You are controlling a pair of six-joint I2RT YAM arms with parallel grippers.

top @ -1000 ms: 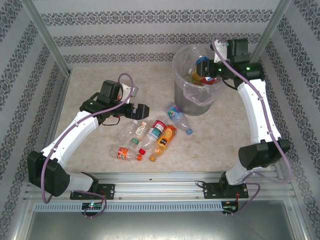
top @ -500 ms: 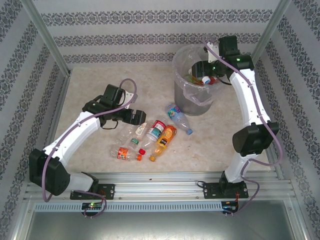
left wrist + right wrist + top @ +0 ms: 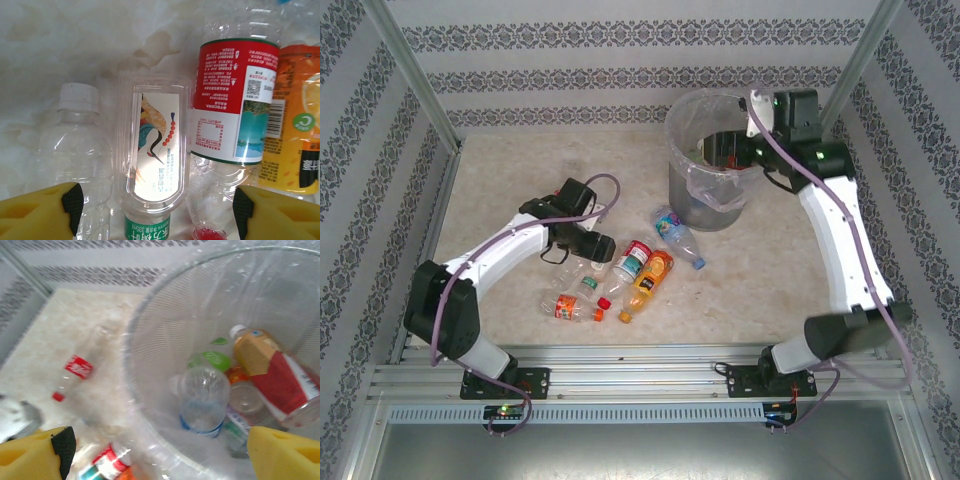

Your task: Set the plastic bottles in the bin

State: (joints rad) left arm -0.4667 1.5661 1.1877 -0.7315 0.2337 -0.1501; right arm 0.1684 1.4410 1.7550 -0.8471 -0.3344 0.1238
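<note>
Several plastic bottles (image 3: 655, 272) lie loose on the surface (image 3: 510, 170) in a cluster just ahead of the arm bases. The crushed orange-label bottle (image 3: 566, 306) is nearest, then the orange juice bottle (image 3: 648, 285) and the red-label bottle (image 3: 636, 258); the blue-label bottle (image 3: 676, 231) lies closest to the bin. The left claw (image 3: 155, 215) sits low over the cluster's left side, jaws apart, straddling a flat clear crane-label bottle (image 3: 152, 145). A white-capped clear bottle (image 3: 77, 140) lies just beside it, partly behind one finger, and the red-label bottle presses against its other side. No finger contact on the crane-label bottle is visible. Step in hand, as I read it: the left arm's pick. The next move calls for closing squarely on the crane-label bottle without pinching the white-capped neighbour, then a lift and carry to the bin. Farther back, the bin (image 3: 692, 195) stands upright with several bottles already inside. The right claw (image 3: 160, 455) hovers above its mouth, jaws apart, nothing between them. It looks free to fetch the blue-label bottle.
</note>
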